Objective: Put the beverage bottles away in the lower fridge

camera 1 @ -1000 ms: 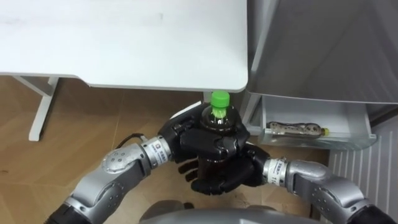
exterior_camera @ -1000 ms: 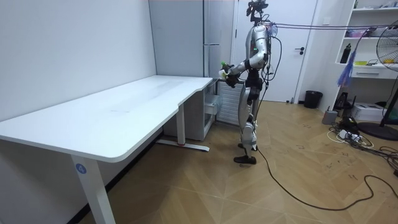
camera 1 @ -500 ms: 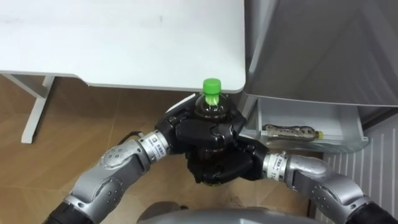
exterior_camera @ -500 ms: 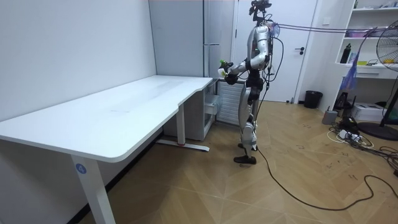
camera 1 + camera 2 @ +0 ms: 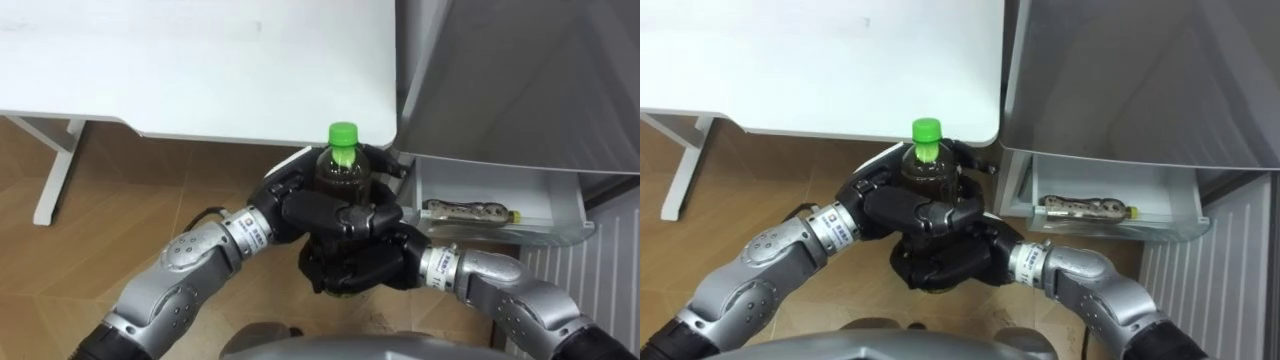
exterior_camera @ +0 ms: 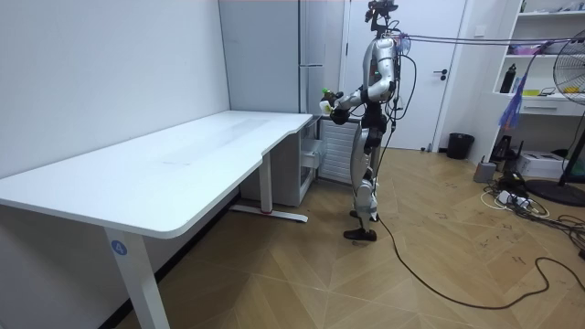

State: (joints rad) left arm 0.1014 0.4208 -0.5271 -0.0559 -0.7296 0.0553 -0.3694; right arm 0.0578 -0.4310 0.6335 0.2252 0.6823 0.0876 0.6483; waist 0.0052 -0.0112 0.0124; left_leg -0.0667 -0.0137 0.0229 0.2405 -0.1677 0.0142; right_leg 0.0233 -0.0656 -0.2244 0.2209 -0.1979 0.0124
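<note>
A dark drink bottle (image 5: 342,172) with a green cap (image 5: 343,132) stands upright between both hands in front of my chest. My left hand (image 5: 300,208) comes in from the left, its fingers curled across the bottle's front below the shoulder. My right hand (image 5: 352,268) sits lower, curled round the bottle's lower part, which it hides. In the room view I stand facing the grey fridge (image 6: 315,55) with the bottle (image 6: 325,94) held out at chest height.
The white table (image 5: 200,60) ends just beyond the bottle. To the right, the grey fridge door (image 5: 520,80) hangs over an open white drawer, where a light bottle (image 5: 470,210) lies on its side. Wooden floor shows below.
My right hand has curled in round the bottle's lower part from underneath. The bottle has come up a little, towards the table's corner. I stand in the same place.
</note>
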